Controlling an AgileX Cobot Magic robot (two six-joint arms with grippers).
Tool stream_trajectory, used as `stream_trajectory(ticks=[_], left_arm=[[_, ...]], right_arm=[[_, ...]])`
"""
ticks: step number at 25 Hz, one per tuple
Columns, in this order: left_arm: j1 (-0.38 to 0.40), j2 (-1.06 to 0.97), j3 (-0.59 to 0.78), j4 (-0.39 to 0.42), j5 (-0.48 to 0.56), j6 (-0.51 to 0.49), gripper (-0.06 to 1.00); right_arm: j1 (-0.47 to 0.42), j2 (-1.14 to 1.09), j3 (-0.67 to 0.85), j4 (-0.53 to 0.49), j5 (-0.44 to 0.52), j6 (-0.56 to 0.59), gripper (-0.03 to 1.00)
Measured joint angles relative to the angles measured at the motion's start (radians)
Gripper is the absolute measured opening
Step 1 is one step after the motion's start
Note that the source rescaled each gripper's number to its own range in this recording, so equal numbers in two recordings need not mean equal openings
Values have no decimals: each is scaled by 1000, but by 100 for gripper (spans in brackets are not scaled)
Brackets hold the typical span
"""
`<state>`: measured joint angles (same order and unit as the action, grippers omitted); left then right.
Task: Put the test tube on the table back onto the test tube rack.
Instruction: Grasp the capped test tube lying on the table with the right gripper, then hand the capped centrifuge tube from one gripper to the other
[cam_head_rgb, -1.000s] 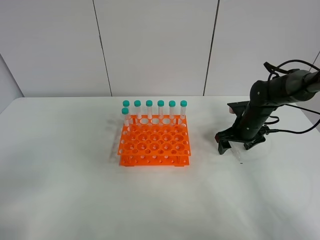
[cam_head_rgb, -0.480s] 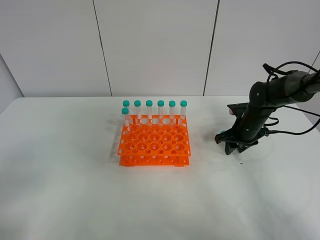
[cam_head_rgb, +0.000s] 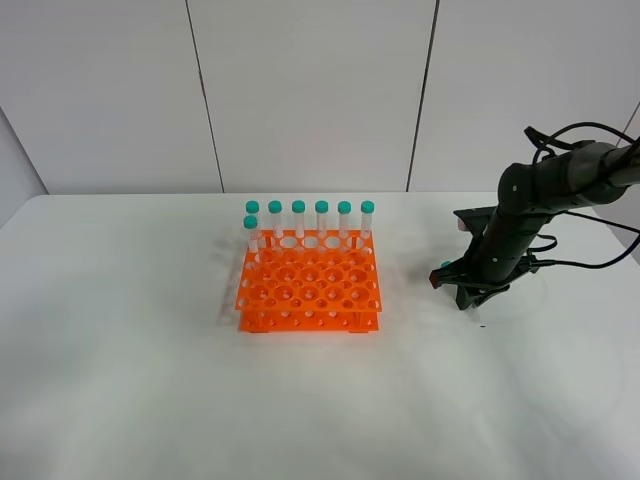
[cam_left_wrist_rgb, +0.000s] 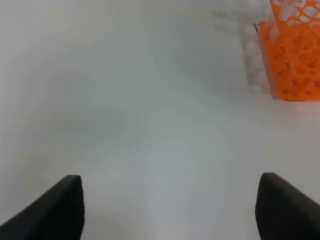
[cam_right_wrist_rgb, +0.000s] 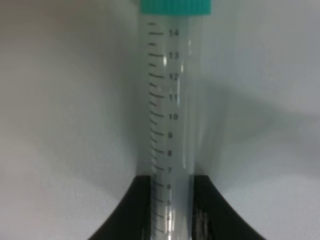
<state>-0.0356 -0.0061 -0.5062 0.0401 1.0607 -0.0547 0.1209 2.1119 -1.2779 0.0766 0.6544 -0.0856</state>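
The test tube (cam_right_wrist_rgb: 170, 110), clear with a teal cap (cam_right_wrist_rgb: 175, 6) and black graduation marks, lies between my right gripper's (cam_right_wrist_rgb: 171, 189) black fingers (cam_right_wrist_rgb: 141, 205), which are shut on its lower part. In the high view my right gripper (cam_head_rgb: 473, 293) is low over the white table (cam_head_rgb: 150, 390), to the right of the orange test tube rack (cam_head_rgb: 308, 283); the tube is hardly visible there. My left gripper (cam_left_wrist_rgb: 170, 212) is open and empty above bare table, with the rack's corner (cam_left_wrist_rgb: 295, 60) ahead of it.
Several teal-capped tubes (cam_head_rgb: 321, 222) stand upright in the rack's back row and one in the left column. Black cables (cam_head_rgb: 590, 262) trail from the right arm near the table's right edge. A white panelled wall stands behind the table.
The right gripper's fingers, spread over the lying tube a second ago, have closed on it. Since half a second ago it has barely moved.
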Motion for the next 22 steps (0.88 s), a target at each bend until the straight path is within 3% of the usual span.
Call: stream_trajectory(ticks=[6,13,18,22], left_arm=[[0,0,0,0,0,0,100],[0,0,0,0,0,0,100],[0,0,0,0,0,0,100],[0,0,0,0,0,0,100]], right_arm=[[0,-132,3,-13,57,-17,2],[0,-440,3,25,221,-123,2],[1,-603,8,192,315,-311,2],[69,-674,118,355,278,-501,1]])
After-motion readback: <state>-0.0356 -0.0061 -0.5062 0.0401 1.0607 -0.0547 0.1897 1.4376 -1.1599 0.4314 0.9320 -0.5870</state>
